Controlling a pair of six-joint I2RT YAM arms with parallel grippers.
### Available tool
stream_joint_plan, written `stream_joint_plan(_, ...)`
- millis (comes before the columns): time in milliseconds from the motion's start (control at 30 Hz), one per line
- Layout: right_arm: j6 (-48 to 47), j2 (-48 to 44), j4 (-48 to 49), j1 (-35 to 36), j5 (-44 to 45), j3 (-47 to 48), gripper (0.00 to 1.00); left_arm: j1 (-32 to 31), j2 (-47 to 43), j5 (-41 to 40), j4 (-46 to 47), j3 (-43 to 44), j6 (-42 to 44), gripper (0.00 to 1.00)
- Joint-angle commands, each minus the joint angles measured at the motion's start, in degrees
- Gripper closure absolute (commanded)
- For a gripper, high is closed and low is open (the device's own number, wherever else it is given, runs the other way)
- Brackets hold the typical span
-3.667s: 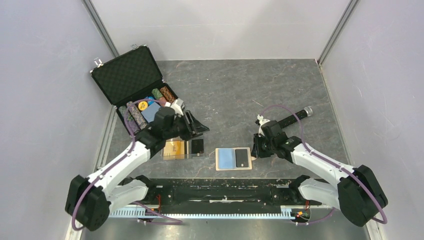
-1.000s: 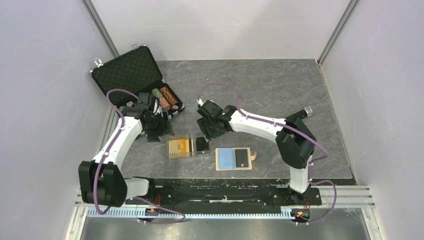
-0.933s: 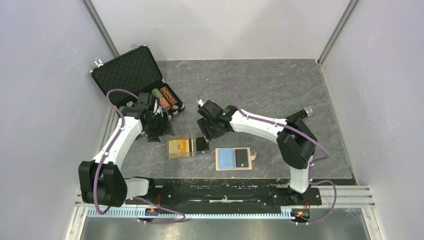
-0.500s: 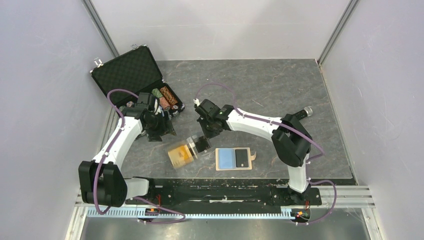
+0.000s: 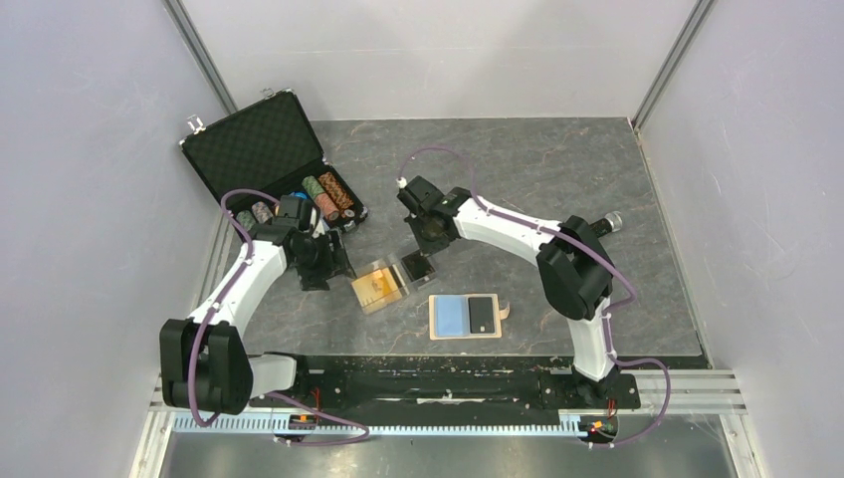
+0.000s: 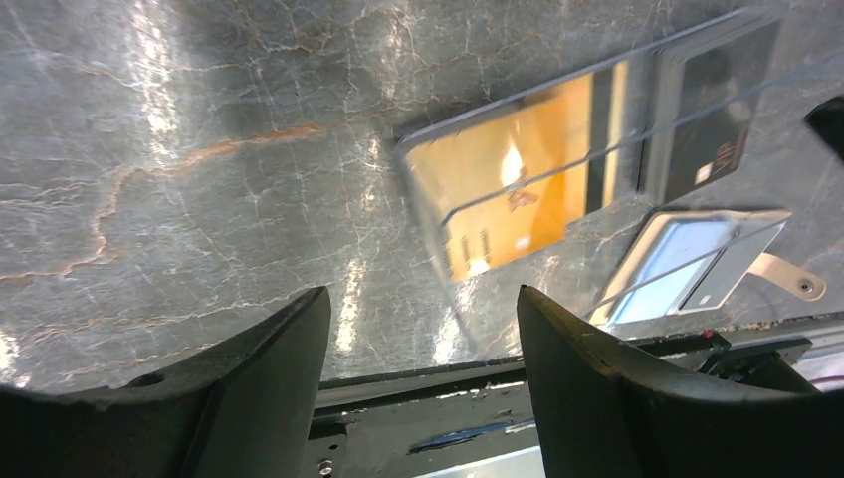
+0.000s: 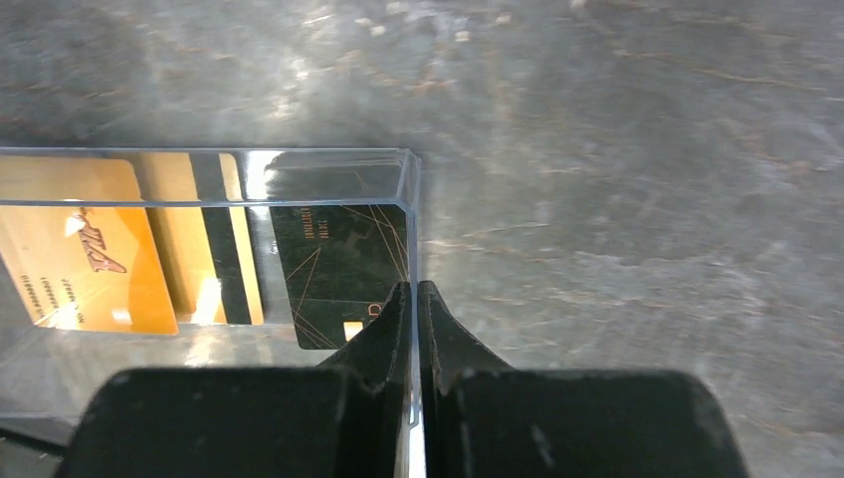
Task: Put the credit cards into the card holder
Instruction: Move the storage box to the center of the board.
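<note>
A clear plastic box [image 5: 385,285] lies left of centre, turned askew. An orange-gold credit card [image 5: 378,287] and a black credit card [image 5: 416,266] are inside it. My right gripper [image 5: 422,261] is shut on the box's thin right wall [image 7: 410,214]. The right wrist view shows the orange card [image 7: 85,261] and black card [image 7: 333,261] through the plastic. My left gripper [image 5: 324,269] is open and empty, left of the box. The tan card holder [image 5: 465,337] lies open near the front, with a light blue pocket and a dark panel. It also shows in the left wrist view [image 6: 687,264].
An open black poker-chip case [image 5: 261,147] with chip stacks [image 5: 323,191] stands at the back left, just behind my left arm. The table's front rail [image 5: 438,383] runs close below the card holder. Grey walls close in both sides.
My right gripper has pulled the clear box with both cards up and to the right, turning it askew. My left gripper has shifted right toward the box and stays open.
</note>
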Motion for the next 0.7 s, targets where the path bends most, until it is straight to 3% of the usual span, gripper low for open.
stream_joint_plan(0, -3.6, -3.0, -2.6, -2.9, 5.6, -1.3, 1.00, 0.2, -1.5, 4.0, 4.1, -1.8, 1.2, 0.25)
stream_joint_plan(133, -5.0, -5.6, -2.9, -4.6, 8.7, -5.7, 0.99, 0.2, -1.1, 5.0, 4.9, -1.3, 2.2, 0.25)
stream_joint_plan(300, -5.8, -9.1, -2.9, -5.1, 10.7, -6.8, 0.58, 0.2, 2.9, 7.3, 4.9, 1.3, 4.9, 0.25)
stream_joint_plan(433, -5.0, -12.0, -2.0, -5.0, 7.1, -4.6, 0.39, 0.3, 5.9, 12.2, 6.8, 2.4, 5.8, 0.28)
stream_joint_plan(667, -2.8, -13.0, 4.3, -0.3, -2.2, -3.7, 0.38, 0.2, 6.7, 15.8, 13.2, -0.7, 1.3, 0.34)
